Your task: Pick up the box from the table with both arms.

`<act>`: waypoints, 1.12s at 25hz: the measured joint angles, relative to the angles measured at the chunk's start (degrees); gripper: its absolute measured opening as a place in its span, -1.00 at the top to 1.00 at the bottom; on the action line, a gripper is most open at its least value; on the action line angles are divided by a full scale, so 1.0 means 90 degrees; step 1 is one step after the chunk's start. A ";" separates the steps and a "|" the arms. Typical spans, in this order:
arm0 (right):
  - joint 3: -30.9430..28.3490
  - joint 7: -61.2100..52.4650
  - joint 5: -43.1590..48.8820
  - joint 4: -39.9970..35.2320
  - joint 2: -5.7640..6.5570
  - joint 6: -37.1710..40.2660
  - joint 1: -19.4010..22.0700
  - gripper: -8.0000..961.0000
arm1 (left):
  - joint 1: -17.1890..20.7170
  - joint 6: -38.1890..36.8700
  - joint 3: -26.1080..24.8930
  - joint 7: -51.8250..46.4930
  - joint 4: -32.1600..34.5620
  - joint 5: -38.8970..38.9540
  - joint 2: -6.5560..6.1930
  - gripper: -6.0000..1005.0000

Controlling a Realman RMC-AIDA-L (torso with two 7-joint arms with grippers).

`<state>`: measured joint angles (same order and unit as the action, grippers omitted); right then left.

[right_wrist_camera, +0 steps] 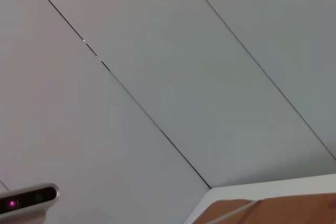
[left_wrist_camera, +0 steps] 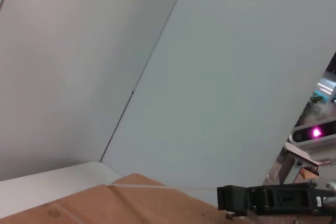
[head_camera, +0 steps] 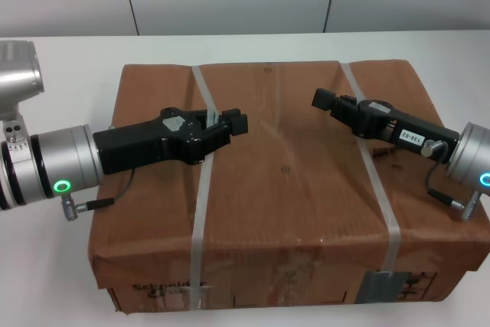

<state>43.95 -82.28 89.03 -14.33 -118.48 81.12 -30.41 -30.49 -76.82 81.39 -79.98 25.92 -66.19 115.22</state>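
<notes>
The cardboard box (head_camera: 283,189) lies flat on the white table (head_camera: 69,55) and fills most of the head view; the table shows behind it and at its left side. Two pale plastic straps run across its top from the far edge to the near edge — the left strap (head_camera: 201,212) and the right strap (head_camera: 379,189). On the near side wall there are printed dark letters (head_camera: 157,289) under clear tape and a grey label (head_camera: 375,287) where the right strap comes down.

The left gripper (head_camera: 237,122) is over the top of the box, with the left strap between its fingers, and it points toward the middle of the box. The silver left arm (head_camera: 46,170) with a green ring light reaches in from the left. Its fingers are nearly closed.

The right gripper (head_camera: 321,99) is over the box too, near the right strap, and it points toward the middle from the other side. Its fingers are pressed together. The two grippers face each other and stay apart.

The wrist views show mostly the grey wall panels (left_wrist_camera: 157,77) — and a corner of the box at the edge.
</notes>
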 joint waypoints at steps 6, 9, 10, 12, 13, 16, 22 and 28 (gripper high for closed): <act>0.0000 0.0002 0.0000 0.0000 0.0000 0.0000 0.0000 0.93 | 0.0000 0.0011 0.0000 0.0000 0.0000 0.0000 0.0000 0.68; 0.0000 0.0002 0.0000 0.0000 0.0000 0.0000 0.0000 0.93 | 0.0000 0.0012 0.0000 0.0000 0.0000 0.0000 0.0000 0.68; 0.0000 0.0002 0.0000 0.0000 0.0000 0.0000 0.0000 0.93 | 0.0000 0.0012 0.0000 0.0000 0.0000 0.0000 0.0000 0.68; 0.0000 0.0002 0.0000 0.0000 0.0000 0.0000 0.0000 0.93 | 0.0000 0.0012 0.0000 0.0000 0.0000 0.0000 0.0000 0.68; 0.0000 0.0002 0.0000 0.0000 0.0000 0.0000 0.0000 0.93 | 0.0000 0.0012 0.0000 0.0012 0.0000 0.0000 0.0000 0.68; 0.0000 0.0002 0.0000 0.0000 0.0000 0.0000 0.0000 0.93 | 0.0000 0.0012 0.0000 0.0037 0.0000 0.0000 0.0004 0.68; 0.0000 0.0006 0.0000 0.0000 0.0000 0.0000 0.0000 0.93 | 0.0000 0.0063 0.0000 0.0045 0.0000 0.0000 0.0013 0.68; 0.0000 0.0019 0.0000 0.0000 0.0000 -0.0008 0.0000 0.93 | 0.0001 0.0079 0.0000 0.0067 -0.0029 0.0000 0.0019 0.68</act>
<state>43.95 -82.11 89.03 -14.33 -118.47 81.05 -30.41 -30.48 -76.11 81.38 -79.38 25.66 -66.18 115.40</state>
